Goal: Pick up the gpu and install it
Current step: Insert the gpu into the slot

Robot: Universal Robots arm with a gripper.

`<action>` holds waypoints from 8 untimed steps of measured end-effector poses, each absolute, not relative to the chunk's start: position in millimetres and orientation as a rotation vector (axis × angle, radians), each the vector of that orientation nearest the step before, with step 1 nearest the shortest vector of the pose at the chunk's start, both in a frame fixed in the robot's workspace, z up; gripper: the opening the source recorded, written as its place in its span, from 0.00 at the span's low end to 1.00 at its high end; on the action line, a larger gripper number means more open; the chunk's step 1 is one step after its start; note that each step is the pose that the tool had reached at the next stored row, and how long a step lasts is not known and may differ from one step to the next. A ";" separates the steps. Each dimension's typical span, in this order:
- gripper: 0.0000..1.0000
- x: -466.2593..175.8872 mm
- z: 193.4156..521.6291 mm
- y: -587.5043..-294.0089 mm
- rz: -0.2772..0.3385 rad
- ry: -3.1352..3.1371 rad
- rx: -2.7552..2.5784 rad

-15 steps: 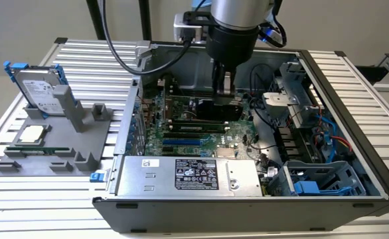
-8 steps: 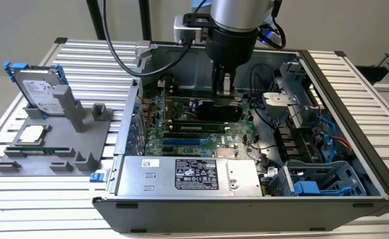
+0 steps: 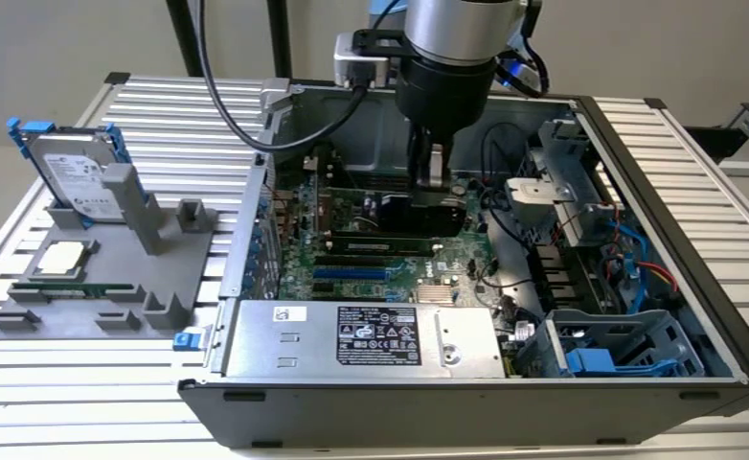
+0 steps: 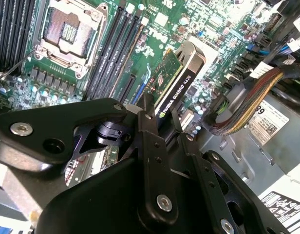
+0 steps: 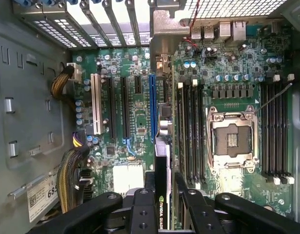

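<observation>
Black gripper fingers point(image 4: 150, 146) clamp the gpu point(image 4: 177, 90) on edge, its dark face and green board gripped between them above the motherboard point(image 5: 135, 102). Beyond, in the exterior view, the arm reaches into the open computer case point(image 3: 681, 163); a hard drive point(image 3: 75, 172) stands outside on the grey holder point(image 3: 157, 278).

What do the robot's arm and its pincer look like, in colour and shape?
The arm is a thick silver-grey cylinder ending in a black round wrist section, with black cables and a small light-coloured box beside it. The pincer has matte black, angular metal linkages joined by silver screws.
</observation>
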State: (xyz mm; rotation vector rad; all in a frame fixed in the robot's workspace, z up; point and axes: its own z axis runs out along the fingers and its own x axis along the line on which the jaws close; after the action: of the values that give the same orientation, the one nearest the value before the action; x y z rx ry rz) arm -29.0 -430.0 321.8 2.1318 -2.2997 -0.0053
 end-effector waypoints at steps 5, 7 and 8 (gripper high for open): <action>0.00 -28.8 319.7 -430.0 -0.005 -2.299 2.132; 0.00 -28.8 319.0 -430.0 -0.005 -2.299 2.132; 0.00 -28.9 318.7 -430.0 -0.005 -2.299 2.132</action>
State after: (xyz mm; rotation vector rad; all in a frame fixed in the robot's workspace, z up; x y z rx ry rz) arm -28.9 -430.0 318.7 2.1320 -2.2993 -0.0052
